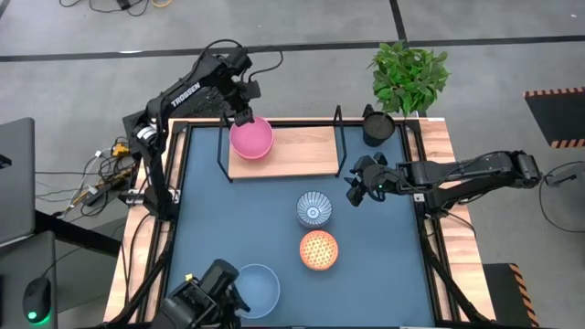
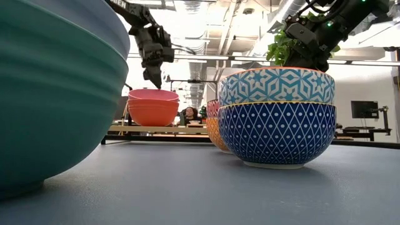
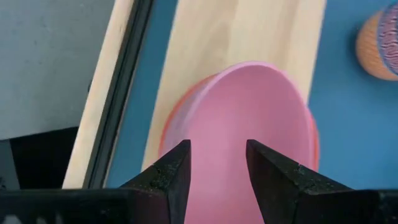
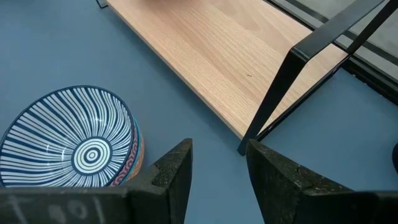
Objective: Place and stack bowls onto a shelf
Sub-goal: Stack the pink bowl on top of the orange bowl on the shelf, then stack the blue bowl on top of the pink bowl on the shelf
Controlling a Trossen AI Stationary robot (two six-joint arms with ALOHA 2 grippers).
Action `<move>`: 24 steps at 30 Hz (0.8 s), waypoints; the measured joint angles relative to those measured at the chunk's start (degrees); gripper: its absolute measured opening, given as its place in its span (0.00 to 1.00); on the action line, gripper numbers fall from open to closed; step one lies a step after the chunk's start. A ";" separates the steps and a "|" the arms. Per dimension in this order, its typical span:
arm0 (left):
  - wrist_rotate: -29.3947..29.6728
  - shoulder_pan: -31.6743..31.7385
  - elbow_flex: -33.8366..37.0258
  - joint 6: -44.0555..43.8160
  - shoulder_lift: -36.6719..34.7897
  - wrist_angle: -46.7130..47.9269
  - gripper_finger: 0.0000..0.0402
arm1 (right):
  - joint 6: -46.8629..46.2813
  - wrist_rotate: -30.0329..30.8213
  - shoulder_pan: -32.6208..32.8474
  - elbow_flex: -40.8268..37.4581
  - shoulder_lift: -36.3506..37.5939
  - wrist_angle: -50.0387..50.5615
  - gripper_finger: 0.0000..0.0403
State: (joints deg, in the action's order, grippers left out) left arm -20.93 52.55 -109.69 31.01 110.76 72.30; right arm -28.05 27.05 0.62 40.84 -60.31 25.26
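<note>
left pincer fingers apart, right above the pink bowl on the shelf | right pincer apart too; hovering at 2 o'clock from the striped bowl

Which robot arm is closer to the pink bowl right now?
Left. Its tool hangs open right over the pink bowl on the shelf; the right tool is beyond the shelf's other end.

The shelf is set at the far side of the table, with a stack of bowls on its left end. Two more stacks are placed mid-table, one before the other, and a fourth stack near the front edge. A cup and plant are found right of the shelf.
</note>
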 joint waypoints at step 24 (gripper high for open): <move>-30.12 3.32 7.86 -7.38 -4.90 2.75 0.34 | -0.90 0.00 0.57 0.00 0.00 0.00 0.44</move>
State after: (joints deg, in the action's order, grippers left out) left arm -51.05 55.86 -101.83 23.63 105.86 75.05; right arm -28.95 27.05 1.19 40.84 -60.31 25.26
